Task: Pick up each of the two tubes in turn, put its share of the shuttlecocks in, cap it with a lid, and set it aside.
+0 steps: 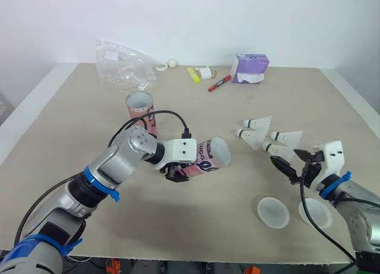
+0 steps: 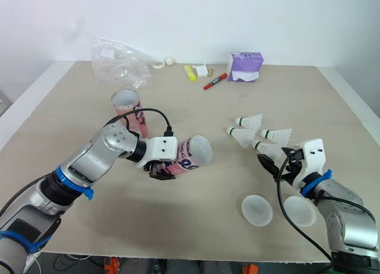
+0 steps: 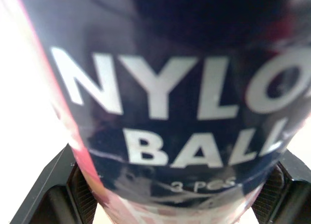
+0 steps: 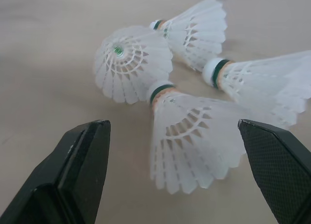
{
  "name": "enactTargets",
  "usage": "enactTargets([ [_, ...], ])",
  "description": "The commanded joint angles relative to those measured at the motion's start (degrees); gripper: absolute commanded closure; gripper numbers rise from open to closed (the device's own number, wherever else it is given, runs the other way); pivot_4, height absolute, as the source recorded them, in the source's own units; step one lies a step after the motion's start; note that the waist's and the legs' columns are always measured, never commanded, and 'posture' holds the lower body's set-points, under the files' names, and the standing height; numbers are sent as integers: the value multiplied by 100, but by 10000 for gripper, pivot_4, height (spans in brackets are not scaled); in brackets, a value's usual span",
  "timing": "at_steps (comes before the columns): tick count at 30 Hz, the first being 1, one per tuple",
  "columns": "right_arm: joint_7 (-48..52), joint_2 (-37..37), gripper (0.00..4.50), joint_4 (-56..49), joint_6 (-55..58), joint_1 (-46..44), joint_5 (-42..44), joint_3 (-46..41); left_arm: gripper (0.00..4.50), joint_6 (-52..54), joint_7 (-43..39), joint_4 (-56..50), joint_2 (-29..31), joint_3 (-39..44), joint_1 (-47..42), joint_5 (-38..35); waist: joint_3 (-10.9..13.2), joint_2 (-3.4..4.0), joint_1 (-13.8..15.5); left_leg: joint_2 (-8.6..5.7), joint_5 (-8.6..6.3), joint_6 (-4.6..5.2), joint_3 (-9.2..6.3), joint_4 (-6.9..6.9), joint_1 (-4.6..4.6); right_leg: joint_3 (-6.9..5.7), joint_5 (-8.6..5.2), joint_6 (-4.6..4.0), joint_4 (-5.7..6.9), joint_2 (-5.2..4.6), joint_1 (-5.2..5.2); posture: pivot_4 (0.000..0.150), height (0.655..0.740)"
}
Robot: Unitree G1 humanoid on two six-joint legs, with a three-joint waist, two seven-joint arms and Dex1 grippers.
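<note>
Loading step, I reckon. The left tool [image 1: 178, 172] is clamped around the pink-and-navy cardboard tube [image 1: 211, 157], mouth tipped toward the right tool [image 1: 291, 162], which gapes wide just short of the nearest white plastic shuttlecock [image 4: 192, 139]. Next: pinch it gently, feed it in.

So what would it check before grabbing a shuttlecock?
1. Left end effector shut on the tube: ok.
2. Tube tilted, its open mouth towards the shuttlecocks: ok.
3. Right end effector open, with the nearest shuttlecock lined up between its fingers: ok.
4. Nearest shuttlecock free of the other shuttlecocks: cannot tell, they lie close together.
5. Two lids lying ready by the right arm: ok.
6. Second tube upright behind, out of the way: ok.
</note>
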Motion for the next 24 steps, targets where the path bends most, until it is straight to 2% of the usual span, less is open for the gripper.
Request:
enactTargets([
  [1,-36,-7,95,-54,185,-151,101,-28,8436,61,45,-9,44,-78,79,109,0,0,-1,0,0,0,0,0,0,1,0,0,0,0,0,1500,7400],
  [11,-207,291,95,121,569,-594,278,-38,8436,93,84,-32,34,-104,119,126,0,-1,-6,0,0,0,5,0,0,4,1,1,-1,0,-1,1500,7400],
  [14,-286,359,7983,219,643,-741,279,-58,8436,96,92,-42,40,-105,131,132,0,0,-3,0,0,0,9,0,1,9,4,2,0,0,-4,1500,7400],
  [19,-408,445,32418,274,847,-793,422,-188,8436,102,118,-70,53,-107,156,143,0,0,-3,0,0,1,9,-1,0,9,3,3,-1,0,-4,1500,7400],
  [22,-417,435,44587,288,857,-747,401,-169,8436,106,128,-77,49,-109,160,147,0,0,-4,0,-1,1,11,-1,0,12,3,4,-1,-1,-4,1500,7400],
  [24,-441,454,44587,275,853,-721,415,-192,8436,104,136,-69,35,-112,152,150,0,0,-4,0,-1,1,11,-1,0,13,4,4,-1,0,-4,1500,7400],
])
